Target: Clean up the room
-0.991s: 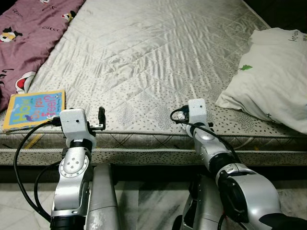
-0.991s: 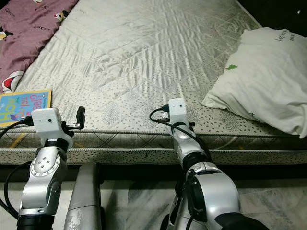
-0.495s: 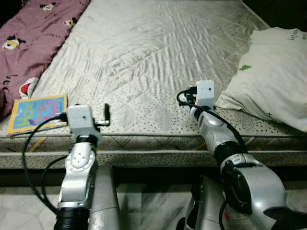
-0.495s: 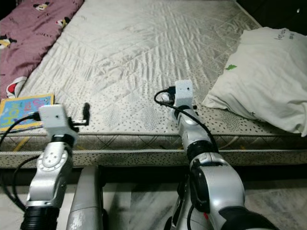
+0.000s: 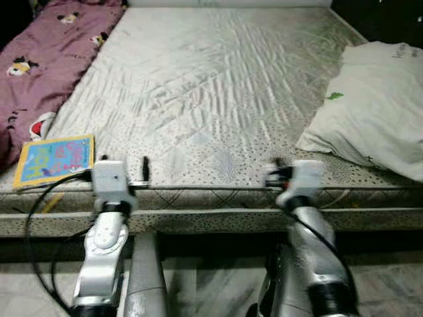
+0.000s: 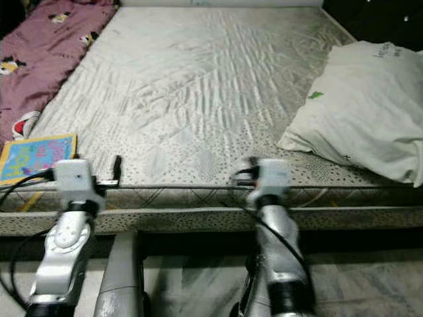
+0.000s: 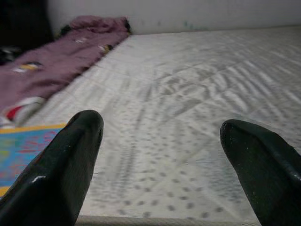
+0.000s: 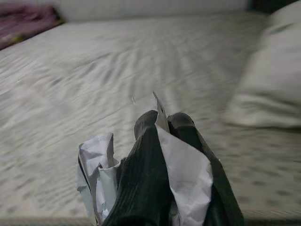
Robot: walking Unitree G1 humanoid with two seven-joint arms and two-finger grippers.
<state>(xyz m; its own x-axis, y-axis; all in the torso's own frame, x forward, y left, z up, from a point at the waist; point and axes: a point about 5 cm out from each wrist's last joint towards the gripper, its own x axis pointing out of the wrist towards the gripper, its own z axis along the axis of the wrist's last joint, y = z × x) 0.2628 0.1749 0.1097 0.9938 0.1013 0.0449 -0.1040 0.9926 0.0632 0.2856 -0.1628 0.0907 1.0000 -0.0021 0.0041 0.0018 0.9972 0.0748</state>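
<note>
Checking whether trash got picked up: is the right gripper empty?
No, the right gripper is shut on a crumpled piece of white paper pinched between its black fingers.

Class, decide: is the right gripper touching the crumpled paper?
Touching. The right wrist view shows the right gripper shut on the crumpled paper.

Arms: two silver metal arms built of rounded, jointed segments; the right one is motion-blurred.
Left wrist block [image 5: 110, 177]: a white boxy camera housing on top of the silver arm.
Right wrist block [image 5: 306, 176]: the same white boxy shape, blurred.
Cables: thin black cables loop from each white block down along the arm.
Left joint: a round silver disc with small dark screw holes.
Left gripper [image 7: 162, 155]: two long, glossy black fingers with rounded tips.
Right gripper [image 8: 163, 123]: two matt black, finely ribbed fingers.
</note>
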